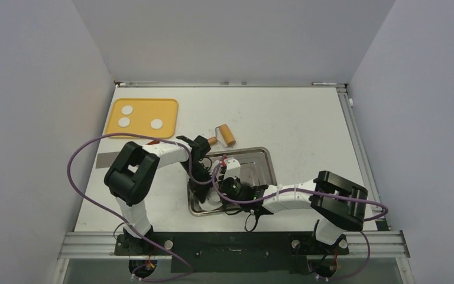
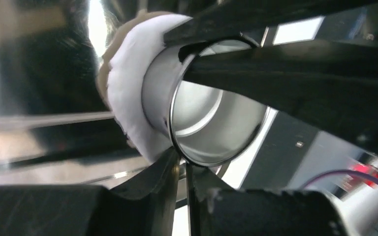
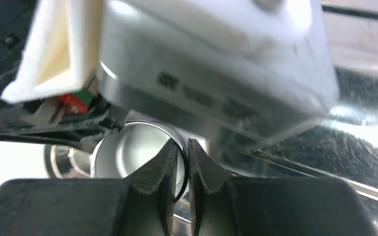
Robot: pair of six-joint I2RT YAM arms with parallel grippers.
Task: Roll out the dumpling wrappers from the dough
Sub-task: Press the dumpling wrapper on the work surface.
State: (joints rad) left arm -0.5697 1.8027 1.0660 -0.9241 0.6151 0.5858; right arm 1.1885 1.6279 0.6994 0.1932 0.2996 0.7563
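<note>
Left wrist view: left fingers (image 2: 181, 172) nearly together, beside the metal ring's rim, with dough (image 2: 128, 93) clinging around the ring just beyond them. Right fingers (image 3: 182, 152) pinch the same rim. That dough looks limp, sticky and easily torn, so it is best peeled by its thick edge. Steel tray (image 1: 257, 163) beneath both, white surface (image 1: 307, 118), pale walls (image 1: 224, 35) around.

**Contact zone mostly unseen**

Top view: left gripper (image 2: 183, 189) and right gripper (image 3: 183, 169) tips hidden, and what lies below them in the tray (image 1: 260, 165). Left wrist: dough (image 2: 128, 83) ahead of the left gripper blurred, partly behind the metal ring (image 2: 202, 113). Lettering on the housing (image 3: 216, 73) above the right gripper unreadable.
</note>
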